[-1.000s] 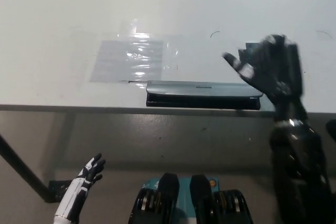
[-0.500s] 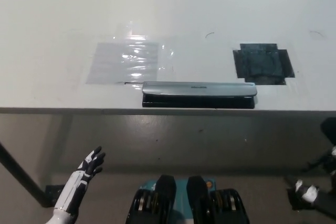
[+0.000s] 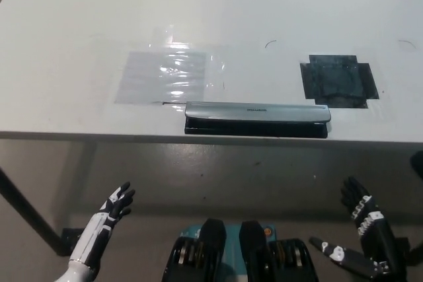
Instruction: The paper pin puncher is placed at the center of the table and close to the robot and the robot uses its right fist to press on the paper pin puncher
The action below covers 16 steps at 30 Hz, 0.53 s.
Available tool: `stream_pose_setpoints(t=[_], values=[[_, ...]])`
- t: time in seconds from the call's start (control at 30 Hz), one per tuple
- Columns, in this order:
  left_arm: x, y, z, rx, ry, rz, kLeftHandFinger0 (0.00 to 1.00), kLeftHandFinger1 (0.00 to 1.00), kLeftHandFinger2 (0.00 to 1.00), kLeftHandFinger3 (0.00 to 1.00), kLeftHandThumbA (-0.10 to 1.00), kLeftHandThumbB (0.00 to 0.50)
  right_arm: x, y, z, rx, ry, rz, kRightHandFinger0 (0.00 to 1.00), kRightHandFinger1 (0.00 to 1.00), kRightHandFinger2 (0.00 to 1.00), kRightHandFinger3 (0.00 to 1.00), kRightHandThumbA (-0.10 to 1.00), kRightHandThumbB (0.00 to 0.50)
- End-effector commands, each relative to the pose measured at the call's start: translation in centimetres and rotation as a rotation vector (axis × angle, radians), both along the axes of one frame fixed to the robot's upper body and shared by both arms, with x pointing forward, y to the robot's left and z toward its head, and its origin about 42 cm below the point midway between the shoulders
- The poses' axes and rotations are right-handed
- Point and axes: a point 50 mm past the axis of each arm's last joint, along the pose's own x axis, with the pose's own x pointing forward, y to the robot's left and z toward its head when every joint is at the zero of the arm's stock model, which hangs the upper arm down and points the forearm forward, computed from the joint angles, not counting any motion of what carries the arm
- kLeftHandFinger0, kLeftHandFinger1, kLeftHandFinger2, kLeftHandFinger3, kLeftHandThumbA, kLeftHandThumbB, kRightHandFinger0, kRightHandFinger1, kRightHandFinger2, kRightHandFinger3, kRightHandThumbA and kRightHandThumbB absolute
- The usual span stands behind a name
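The paper pin puncher [image 3: 256,119] is seen at the table's [image 3: 79,24] near edge, centre frame, while the black right hand [image 3: 367,224], lower right, and white left hand [image 3: 116,204], lower left, are held spread below.

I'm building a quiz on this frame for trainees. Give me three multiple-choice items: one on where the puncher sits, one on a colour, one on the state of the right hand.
1. Where is the paper pin puncher?
A. At the table's far edge
B. At the table's near edge, about the middle
C. On the floor

2. What colour is the square patch on the table?
A. Dark
B. Red
C. Yellow

3. What is the right hand doing?
A. Pressing the puncher
B. Gripping the transparent sheet
C. Open, below the table edge, holding nothing

Answers:
1 B: it lies along the near edge, beside the transparent sheet.
2 A: the patch looks dark grey-black.
3 C: its fingers are spread, low at the right; the left hand is likewise open at lower left.
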Motion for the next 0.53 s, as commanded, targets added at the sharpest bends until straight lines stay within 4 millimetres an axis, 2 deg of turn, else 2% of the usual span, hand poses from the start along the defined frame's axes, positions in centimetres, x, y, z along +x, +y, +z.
stream_pose_setpoints(t=[0.0,0.1,0.2,0.27,0.37,0.5], values=[[0.76,0.26,1.47,0.003,-0.073,-0.023,1.00,1.00,1.00,1.00,1.00,0.199,0.36,-0.17,0.62,-0.021,-0.089,0.019,1.00,1.00,1.00,1.00,1.00,0.333],[0.71,0.33,1.42,-0.001,-0.071,-0.020,1.00,1.00,1.00,1.00,1.00,0.209,0.20,-0.28,0.29,-0.028,-0.074,0.008,1.00,1.00,1.00,1.00,1.00,0.357],[0.59,0.32,1.47,0.000,-0.072,-0.019,1.00,1.00,1.00,1.00,1.00,0.201,0.11,-0.32,0.20,-0.033,-0.072,0.021,1.00,1.00,1.00,1.00,1.00,0.343],[0.67,0.37,1.46,0.000,-0.074,-0.018,1.00,1.00,1.00,1.00,1.00,0.201,0.19,-0.21,0.18,-0.028,-0.069,0.025,1.00,1.00,1.00,1.00,1.00,0.368],[0.72,0.41,1.45,-0.003,-0.070,-0.019,1.00,1.00,1.00,1.00,1.00,0.207,0.15,-0.17,0.05,-0.020,-0.064,0.034,1.00,1.00,1.00,1.00,1.00,0.342],[1.12,0.43,1.68,-0.005,-0.081,-0.023,1.00,1.00,1.00,1.00,1.00,0.197,0.19,-0.16,0.21,-0.034,-0.062,0.030,1.00,1.00,1.00,1.00,1.00,0.343]])
